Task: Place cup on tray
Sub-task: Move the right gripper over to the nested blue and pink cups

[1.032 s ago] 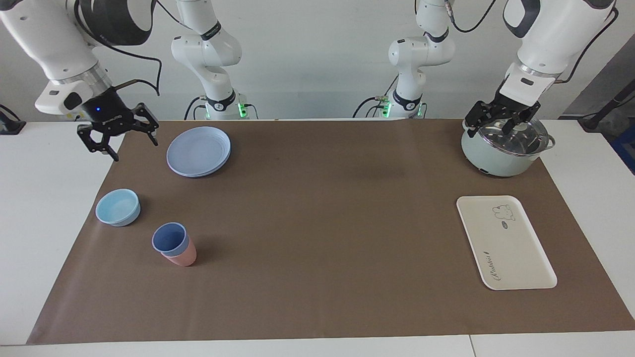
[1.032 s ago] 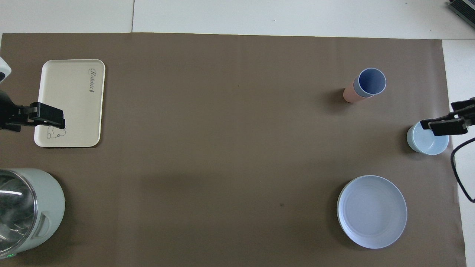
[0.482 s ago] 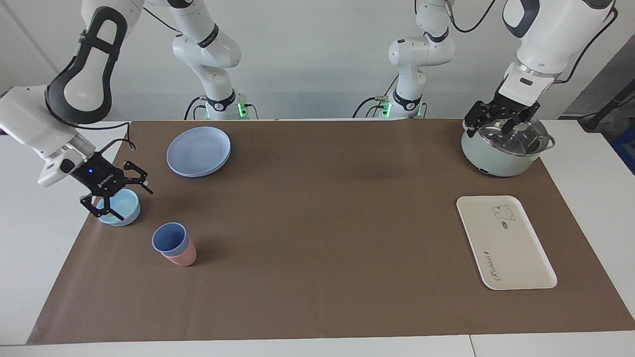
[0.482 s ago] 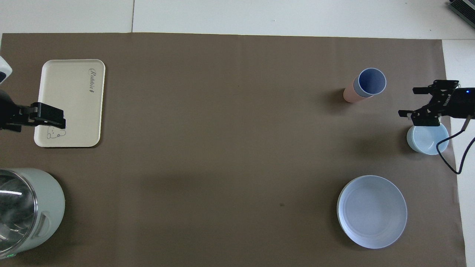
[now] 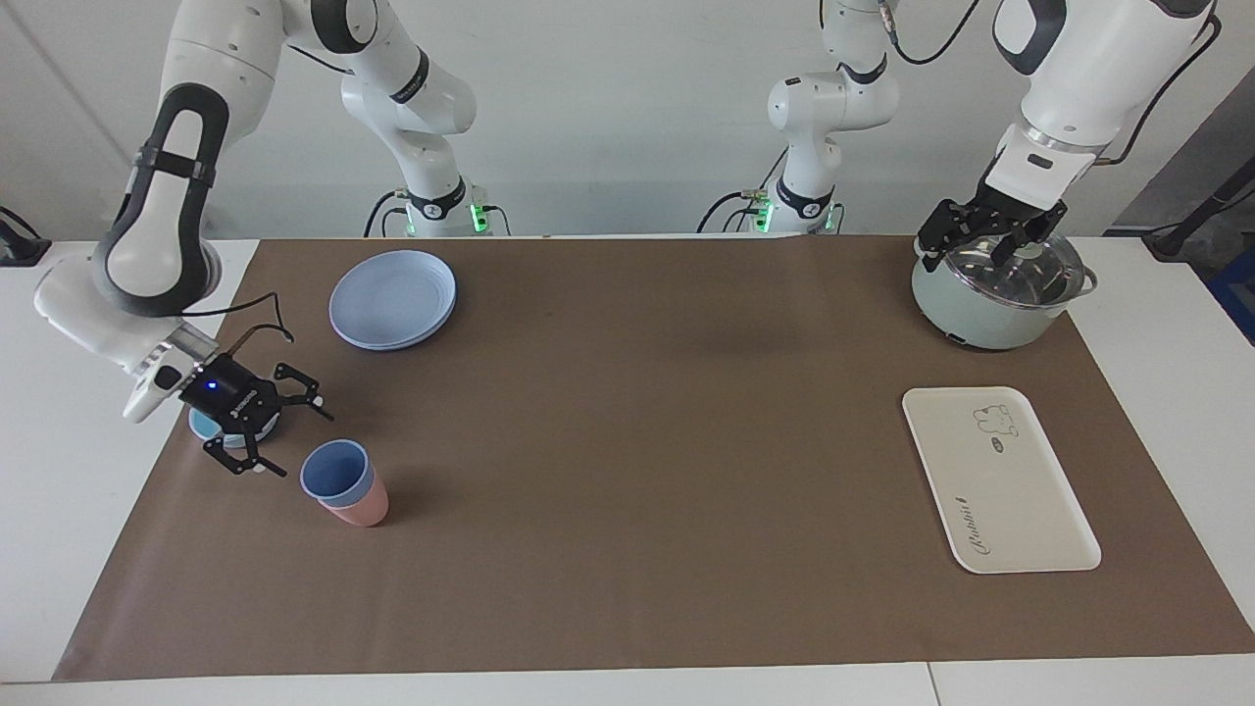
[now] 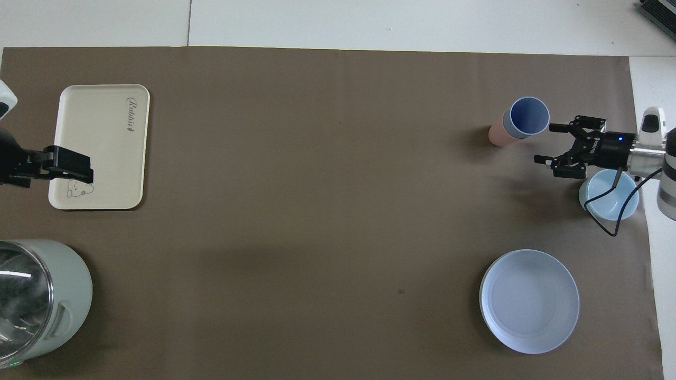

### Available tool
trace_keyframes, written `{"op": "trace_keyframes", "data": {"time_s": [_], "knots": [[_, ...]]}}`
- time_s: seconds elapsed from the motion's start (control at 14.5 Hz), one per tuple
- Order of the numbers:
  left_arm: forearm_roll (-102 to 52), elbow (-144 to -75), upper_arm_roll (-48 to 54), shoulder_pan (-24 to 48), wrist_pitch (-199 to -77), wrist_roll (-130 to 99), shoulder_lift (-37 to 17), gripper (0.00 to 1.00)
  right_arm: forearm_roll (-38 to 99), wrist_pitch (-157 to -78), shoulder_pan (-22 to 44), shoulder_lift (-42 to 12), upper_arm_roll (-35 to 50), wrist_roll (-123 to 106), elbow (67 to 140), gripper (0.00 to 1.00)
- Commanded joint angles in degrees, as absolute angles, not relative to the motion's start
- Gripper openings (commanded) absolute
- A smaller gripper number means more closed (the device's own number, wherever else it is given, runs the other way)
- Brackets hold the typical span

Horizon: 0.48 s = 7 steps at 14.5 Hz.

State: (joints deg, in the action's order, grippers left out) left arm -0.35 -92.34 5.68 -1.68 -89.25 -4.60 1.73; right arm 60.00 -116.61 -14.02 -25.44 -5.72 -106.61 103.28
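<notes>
Two arms in view, both grippers empty with fingers spread apart.

Right gripper (image 5: 290, 438) (image 6: 544, 143) is low over the brown paper mat (image 5: 627, 412) at the right arm's end of the table, tilted and pointing toward the cups, tips just beside the small periwinkle-blue tapered plastic cup (image 5: 336, 473) (image 6: 526, 117) but not touching it. The wrist sits over the shallow light-blue bowl (image 5: 201, 424) (image 6: 615, 198), which it mostly hides in the facing view.

The blue cup stands upright, nested inside a pink plastic cup (image 5: 359, 509) (image 6: 497, 134) of similar size; only the pink cup's lower part shows. The pair sits near the mat's edge at the right arm's end, farther from the robots than the bowl.

A stack of round pale-blue plates (image 5: 393, 298) (image 6: 529, 301) lies near the mat's corner closest to the right arm's base.

The flat cream-white rectangular tray (image 5: 1020, 510) (image 6: 105, 148) with rounded corners, rabbit drawing and "Rabbit" lettering lies near the mat's edge at the left arm's end, nothing on it. Cup and tray are well apart, at the mat's two ends.

Left gripper (image 5: 980, 245) (image 6: 71, 168) waits high over the drawing end of the tray, next to the glass-lidded pale-green pot (image 5: 980, 309) (image 6: 68, 295) at the mat's corner nearest the left arm's base.
</notes>
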Motion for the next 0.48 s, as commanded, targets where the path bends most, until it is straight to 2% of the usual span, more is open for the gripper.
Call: {"op": "trace_keyframes", "data": {"time_s": [0.0,0.41], "knots": [[0.18,-94.39,5.36,-1.23,-90.44,-4.48,3.34,1.00,63.53,-113.73,-15.47,-27.76,-4.66,-109.32,100.46,1.00],[0.18,-94.48,5.36,-1.32,-90.53,-4.22,3.34,1.00,68.02,-112.68,-15.38,-29.44,-3.69,-112.14,100.28,1.00]]}}
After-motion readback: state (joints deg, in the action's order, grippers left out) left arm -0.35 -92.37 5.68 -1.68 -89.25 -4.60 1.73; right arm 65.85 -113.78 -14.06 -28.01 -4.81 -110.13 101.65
